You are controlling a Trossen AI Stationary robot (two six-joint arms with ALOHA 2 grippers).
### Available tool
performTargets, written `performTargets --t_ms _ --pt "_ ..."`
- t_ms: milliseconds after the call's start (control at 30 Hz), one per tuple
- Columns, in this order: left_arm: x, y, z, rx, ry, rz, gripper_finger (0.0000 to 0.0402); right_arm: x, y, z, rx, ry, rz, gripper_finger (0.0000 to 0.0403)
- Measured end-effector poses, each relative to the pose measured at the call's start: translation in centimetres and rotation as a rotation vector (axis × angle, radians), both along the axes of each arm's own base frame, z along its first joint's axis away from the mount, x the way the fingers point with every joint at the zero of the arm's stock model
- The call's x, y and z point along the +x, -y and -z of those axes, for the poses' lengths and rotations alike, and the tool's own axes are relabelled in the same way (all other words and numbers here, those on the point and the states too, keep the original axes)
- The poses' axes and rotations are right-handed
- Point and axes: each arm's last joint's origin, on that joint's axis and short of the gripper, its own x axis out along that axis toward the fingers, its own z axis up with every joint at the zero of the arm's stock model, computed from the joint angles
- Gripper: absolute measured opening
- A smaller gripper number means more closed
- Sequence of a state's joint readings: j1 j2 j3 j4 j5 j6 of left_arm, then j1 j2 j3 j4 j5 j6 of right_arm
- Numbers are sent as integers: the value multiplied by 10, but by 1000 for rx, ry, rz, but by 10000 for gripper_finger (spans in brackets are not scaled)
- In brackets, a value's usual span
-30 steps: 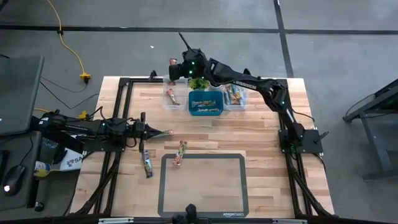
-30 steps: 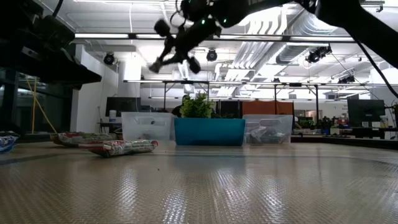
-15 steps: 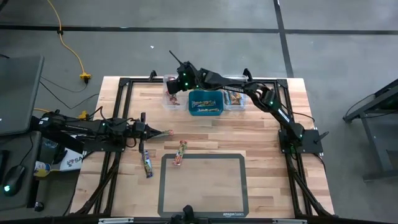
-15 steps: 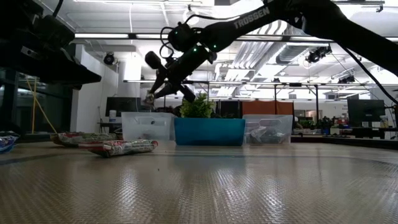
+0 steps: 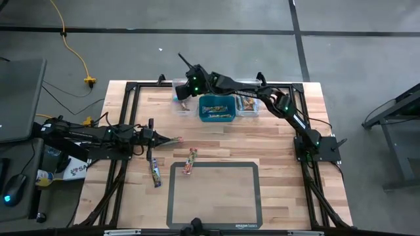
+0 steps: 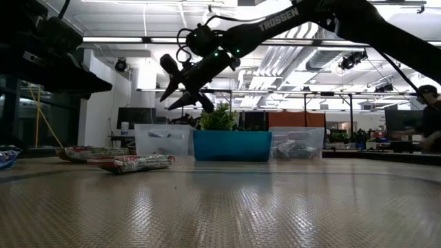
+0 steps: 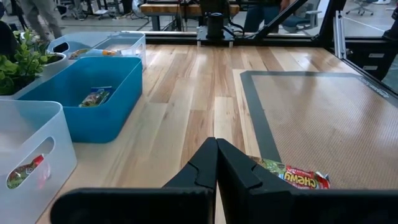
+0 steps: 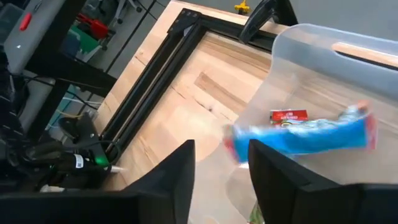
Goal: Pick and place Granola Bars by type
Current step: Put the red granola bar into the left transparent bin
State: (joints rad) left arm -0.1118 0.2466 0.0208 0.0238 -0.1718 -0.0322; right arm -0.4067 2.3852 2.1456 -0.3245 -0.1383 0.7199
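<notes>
— Where reaching over the far bins, right gripper (image 8: pixel 219 171): parted, holding nothing?
— Yes. Hovers above clear bin (image 8: pixel 323 74); blue-wrapped granola bar (image 8: pixel 298 138) blurred just beyond fingertips (image 8: pixel 180 163), contact unclear.
— And left gripper (image 7: pixel 216 163)?
— Pressed shut, empty, well above table (image 5: pixel 282 144), beside red-and-green bar (image 7: pixel 292 177).

My arms: dark, near-black, slim jointed links. White "TROSSEN" lettering along my right arm (image 6: pixel 289 19) link. Small green lights glow near wrist at my right gripper (image 5: pixel 184 98) and on elbow housing. Black cable loops over wrist joint. My right fingers (image 8: pixel 177 177): flat, matte black, squared tips. My left fingers (image 7: pixel 199 171): black, tapered, angular. My left arm (image 5: pixel 85 134): black links, thin cabling alongside.
</notes>
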Motion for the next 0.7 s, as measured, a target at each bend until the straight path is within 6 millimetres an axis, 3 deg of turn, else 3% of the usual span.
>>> performTargets --t_ms 167,400,700 --pt "0 0 0 0 0 0 1 2 -9 -9 -34 18 -3 149" --pt "0 0 0 0 -1 1 1 3 -34 -47 -96 120 -8 153" --pt "0 0 0 0 -2 2 1 -8 -102 -121 -181 278 -134 144"
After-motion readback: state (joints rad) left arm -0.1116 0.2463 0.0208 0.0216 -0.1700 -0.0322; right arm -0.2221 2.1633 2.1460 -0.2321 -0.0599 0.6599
